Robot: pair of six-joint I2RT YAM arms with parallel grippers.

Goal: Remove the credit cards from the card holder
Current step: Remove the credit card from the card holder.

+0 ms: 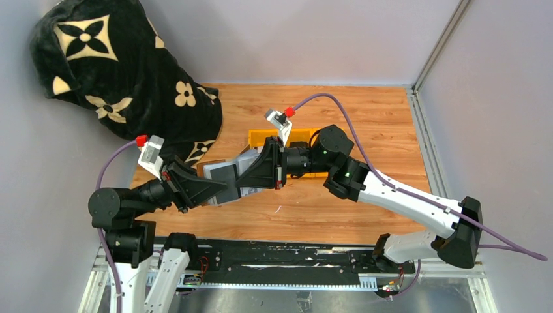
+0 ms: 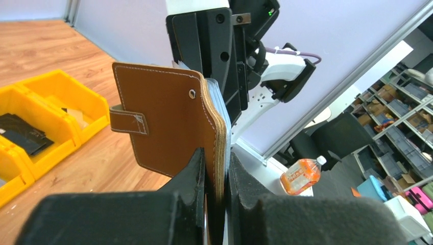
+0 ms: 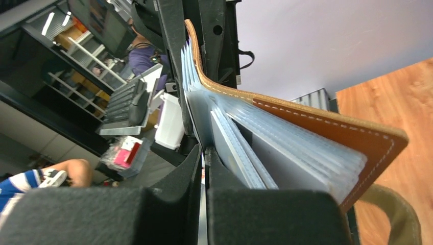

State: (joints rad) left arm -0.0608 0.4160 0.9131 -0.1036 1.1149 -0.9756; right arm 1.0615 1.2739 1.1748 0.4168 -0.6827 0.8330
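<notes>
Above the near middle of the table [image 1: 306, 215], the left gripper [image 2: 217, 161] is clamped on the brown card holder's [image 2: 163, 122] edge from 8 o'clock. The right gripper [image 3: 204, 158], from 3 o'clock, is pinched tight among its clear sleeves [image 3: 286, 153]; card or sleeve, I cannot tell. I judge the right should pull straight out while the left grips firmly, then go to the yellow tray [image 1: 261, 138] at 1 o'clock.

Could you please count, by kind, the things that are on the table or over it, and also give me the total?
Card holder: 1
Yellow tray: 1
Black flowered blanket: 1
Robot arms: 2, the left arm and the right arm
Total: 5
</notes>
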